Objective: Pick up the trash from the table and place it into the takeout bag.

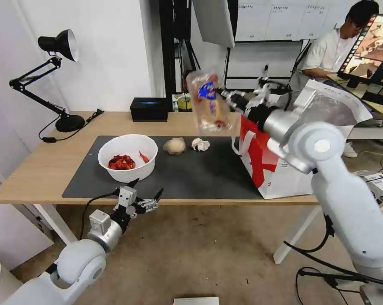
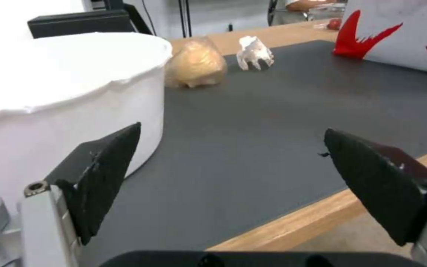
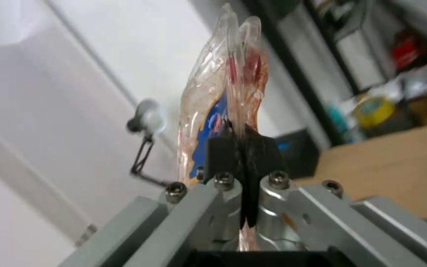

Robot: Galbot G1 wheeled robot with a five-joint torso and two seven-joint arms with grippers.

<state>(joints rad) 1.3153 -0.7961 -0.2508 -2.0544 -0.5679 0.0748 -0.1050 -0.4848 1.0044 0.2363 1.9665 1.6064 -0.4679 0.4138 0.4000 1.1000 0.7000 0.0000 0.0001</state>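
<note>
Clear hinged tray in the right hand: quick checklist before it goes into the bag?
1. Grip: right hand pinched shut on the clear plastic hinged tray: ok.
2. Tray lifted clear of the light-wood table: ok.
3. Tray over the red-and-white takeout bag mouth: not ok, it hangs left of the bag.
4. Bag mouth open: cannot tell, arm covers it.
5. Left hand open at the table's near edge, beside the white round plastic bowl, out of the way: ok.

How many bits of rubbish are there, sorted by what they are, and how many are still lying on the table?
Bowl of red shells: 1, on the mat
Yellowish lump in clear plastic: 1, on the mat
Tissue wad: 1, on the mat
Clear tray: 1, held up by the right end effector
Total: 4, with 3 on the table
</note>
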